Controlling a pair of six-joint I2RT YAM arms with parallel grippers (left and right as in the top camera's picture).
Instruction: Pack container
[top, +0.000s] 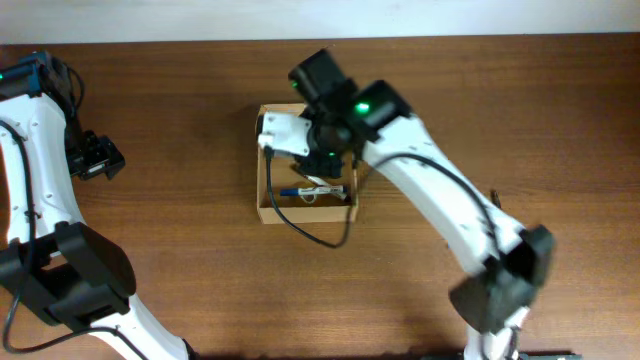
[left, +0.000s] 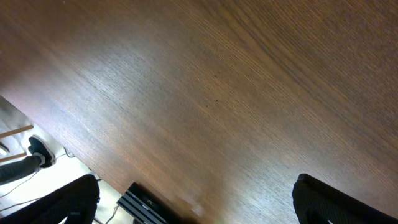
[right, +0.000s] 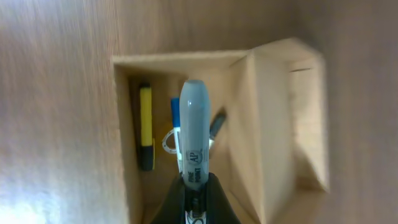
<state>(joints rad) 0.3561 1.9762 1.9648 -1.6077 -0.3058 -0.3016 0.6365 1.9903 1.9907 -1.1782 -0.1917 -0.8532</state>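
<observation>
The tan cardboard box (top: 266, 200) sits open at the table's middle, its flap lid folded out to the side (right: 305, 118). My right gripper (right: 196, 186) is shut on a grey marker (right: 193, 124) and holds it over the box's opening (right: 134, 162). In the box lie a yellow marker (right: 146, 134) and a blue pen (right: 175, 115), the latter also in the overhead view (top: 300, 190). My left gripper (left: 196, 202) is open and empty over bare wood at the far left (top: 97, 158).
The brown wooden table (top: 520, 120) reaches all round the box. A black cable (top: 320, 238) loops from the right arm over the box's front edge. The table's edge and floor (left: 37, 155) show in the left wrist view.
</observation>
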